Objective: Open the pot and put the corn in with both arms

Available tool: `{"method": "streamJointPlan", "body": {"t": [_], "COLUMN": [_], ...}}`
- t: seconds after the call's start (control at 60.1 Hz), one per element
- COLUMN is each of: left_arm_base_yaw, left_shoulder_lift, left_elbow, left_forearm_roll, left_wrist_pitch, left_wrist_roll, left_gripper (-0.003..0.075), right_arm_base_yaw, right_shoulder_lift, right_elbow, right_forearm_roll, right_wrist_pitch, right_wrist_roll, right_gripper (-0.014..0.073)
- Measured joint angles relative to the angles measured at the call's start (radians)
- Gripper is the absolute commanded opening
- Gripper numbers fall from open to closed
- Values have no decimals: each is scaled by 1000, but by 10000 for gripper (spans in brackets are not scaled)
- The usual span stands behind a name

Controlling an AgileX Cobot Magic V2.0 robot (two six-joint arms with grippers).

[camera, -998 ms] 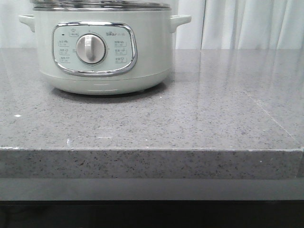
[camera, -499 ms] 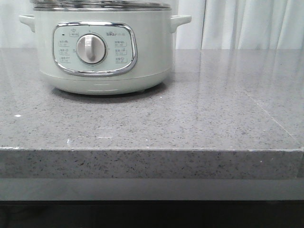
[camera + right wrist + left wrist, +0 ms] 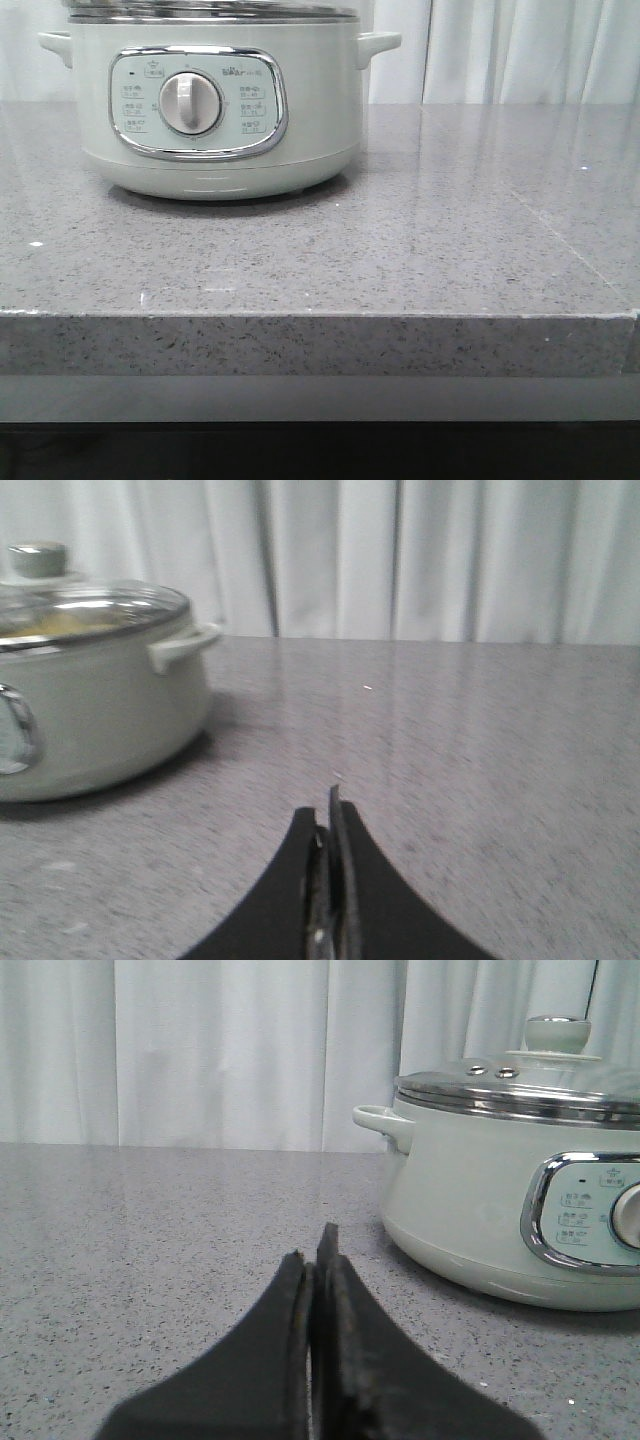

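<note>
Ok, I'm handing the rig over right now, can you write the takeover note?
Left gripper: shut, empty, low over the countertop, left of the pot.
Right gripper: shut, empty, to the pot's right.
Pot: at the back left of the countertop, glass lid on, knob untouched.
Corn: no cob on the counter; something yellowish shows through the lid in the right wrist view, too blurred to name.
Done: can't tell. Left: confirm where the corn is.

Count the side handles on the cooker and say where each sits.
2. On the pot, in the front view, one side handle sticks out at its upper left and the other at its upper right, both just under the steel rim.
</note>
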Motion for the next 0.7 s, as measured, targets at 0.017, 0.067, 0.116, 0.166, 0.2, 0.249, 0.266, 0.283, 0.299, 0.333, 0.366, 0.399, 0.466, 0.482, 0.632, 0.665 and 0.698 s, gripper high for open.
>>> {"method": "streamJointPlan", "body": {"t": [0.017, 0.067, 0.116, 0.166, 0.2, 0.249, 0.266, 0.283, 0.299, 0.333, 0.366, 0.399, 0.466, 0.482, 0.632, 0.665, 0.698], "left_arm_base_yaw": [0, 0, 0, 0, 0, 0, 0, 0, 0, 0, 0, 0, 0, 0, 0, 0, 0], "left_shoulder_lift": [0, 0, 0, 0, 0, 0, 0, 0, 0, 0, 0, 0, 0, 0, 0, 0, 0], "left_elbow": [0, 0, 0, 0, 0, 0, 0, 0, 0, 0, 0, 0, 0, 0, 0, 0, 0], "left_forearm_roll": [0, 0, 0, 0, 0, 0, 0, 0, 0, 0, 0, 0, 0, 0, 0, 0, 0], "left_wrist_pitch": [0, 0, 0, 0, 0, 0, 0, 0, 0, 0, 0, 0, 0, 0, 0, 0, 0], "left_wrist_roll": [0, 0, 0, 0, 0, 0, 0, 0, 0, 0, 0, 0, 0, 0, 0, 0, 0], "left_gripper": [-20, -20, -20, -20, -20, -20, -20, -20, -20, -20, -20, -20, -20, -20, -20, -20, -20], "right_arm_base_yaw": [-9, -27, -39, -45, -47, -47, -47, -47, -47, -47, -47, -47, -53, -56, -72, -72, -72], "right_shoulder_lift": [-16, -48, -74, -95, -106, -112, -113, -115, -115, -115, -115, -115, -115, -115, -117, -117, -117], "right_elbow": [22, 66, 107, 138, 154, 183, 194, 203, 209, 218, 222, 224, 224, 224, 224, 224, 224], "right_forearm_roll": [0, 0, 0, 0, 0, 0, 0, 0, 0, 0, 0, 0, 0, 0, 0, 0, 0], "right_wrist_pitch": [-8, -22, -27, -32, -34, -38, -41, -45, -48, -52, -52, -52, -53, -54, -58, -59, -59], "right_wrist_roll": [0, 0, 0, 0, 0, 0, 0, 0, 0, 2, 0, 0, 0, 0, 0, 0, 0], "right_gripper": [-67, -67, -67, -67, -67, -67, -67, -67, -67, -67, -67, -67, -67, -67, -67, -67, -67]}}
